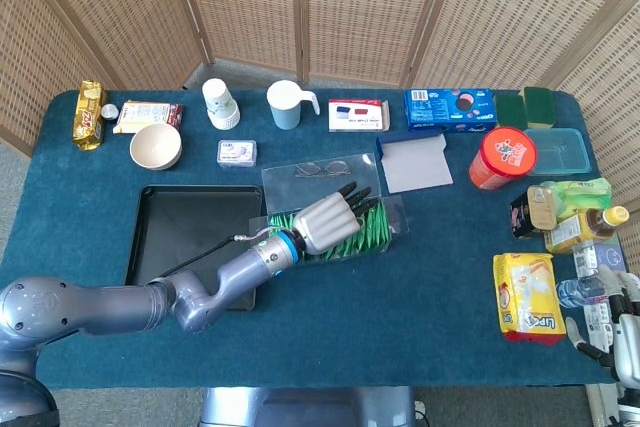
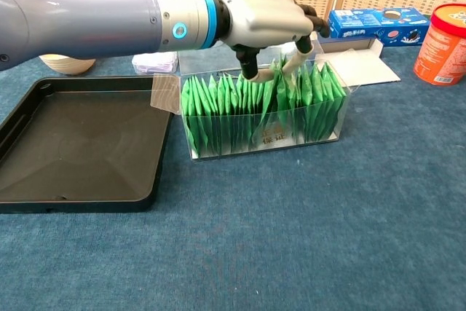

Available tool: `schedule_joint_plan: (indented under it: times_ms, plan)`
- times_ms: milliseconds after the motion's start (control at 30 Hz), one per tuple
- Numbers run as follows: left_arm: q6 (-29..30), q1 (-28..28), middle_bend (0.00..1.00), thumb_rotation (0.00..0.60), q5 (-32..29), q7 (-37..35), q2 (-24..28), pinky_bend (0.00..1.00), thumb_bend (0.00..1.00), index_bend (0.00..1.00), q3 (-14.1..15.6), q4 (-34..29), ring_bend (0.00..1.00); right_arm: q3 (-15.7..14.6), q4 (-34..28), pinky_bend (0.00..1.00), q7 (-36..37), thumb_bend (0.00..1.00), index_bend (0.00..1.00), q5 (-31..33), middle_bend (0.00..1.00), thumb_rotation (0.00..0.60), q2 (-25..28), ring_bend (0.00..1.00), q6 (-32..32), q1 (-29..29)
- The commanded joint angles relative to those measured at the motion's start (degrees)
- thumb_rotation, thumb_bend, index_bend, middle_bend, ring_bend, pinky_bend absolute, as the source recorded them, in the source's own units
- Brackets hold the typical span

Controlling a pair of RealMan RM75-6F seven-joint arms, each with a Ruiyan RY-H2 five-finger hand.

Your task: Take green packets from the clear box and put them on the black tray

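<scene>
Head view: left hand (image 1: 322, 221) over the clear box (image 1: 392, 209), near the counter's (image 1: 400, 297) middle, black tray (image 1: 150, 209) just beside it and bare.
Chest view: the fingers (image 2: 249, 71) pinch one green packet (image 2: 273, 111) standing higher than the row; lift it straight up so neighbouring packets stay put, then carry it to the tray. The right hand (image 1: 630, 342) hangs off the counter's right edge, its grasp unreadable.

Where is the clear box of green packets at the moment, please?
In both views the clear box sits mid-table, just right of the black tray, under the left hand.
</scene>
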Motion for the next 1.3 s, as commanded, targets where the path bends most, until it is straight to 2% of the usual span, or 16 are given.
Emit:
schedule_joint_plan:
  times_ms: [33,233,500,667,900,1067,1300]
  plan:
    - [0.8,0.6,0.07,0.600,0.6,-0.9,0.8,0.10,0.44,0.65,-0.6,-1.0,0.00,0.1,0.0,0.17,0.0,0.36,0.03,0.0,0.16,0.563,0.0,0.05,0.0,0.0]
    - [2.9,2.0,0.07,0.600,2.2,-2.9,3.9,0.10,0.44,0.66,-1.8,-4.4,0.00,0.2,0.1,0.17,0.2,0.36,0.02,-0.3,0.16,0.564,0.1,0.05,0.0,0.3]
    - [8.7,5.8,0.08,0.600,6.4,-6.5,11.7,0.10,0.44,0.66,-3.9,-13.1,0.00,0.3,0.0,0.17,0.1,0.36,0.01,-1.2,0.16,0.562,0.1,0.05,-0.3,1.2]
    - [13.0,9.7,0.08,0.600,9.8,-11.6,18.7,0.10,0.44,0.66,-5.2,-19.9,0.00,0.5,-0.4,0.17,-0.1,0.36,0.00,-1.9,0.16,0.562,0.3,0.05,-0.5,2.1]
    - [17.9,14.4,0.09,0.600,15.0,-16.2,25.0,0.10,0.44,0.66,-5.0,-24.6,0.00,0.5,-0.8,0.17,-0.3,0.36,0.00,-2.7,0.16,0.564,0.3,0.05,-1.0,3.0]
    - [23.3,20.1,0.09,0.600,18.1,-19.7,29.1,0.10,0.44,0.66,-4.0,-27.3,0.00,0.3,-0.8,0.17,-0.4,0.36,0.00,-3.4,0.16,0.564,0.1,0.05,-1.4,3.7]
    - [26.2,25.6,0.09,0.600,20.0,-20.4,32.8,0.10,0.44,0.66,-2.3,-28.7,0.00,0.1,-0.6,0.17,-0.2,0.36,0.00,-3.8,0.16,0.563,0.1,0.05,-1.5,4.3]
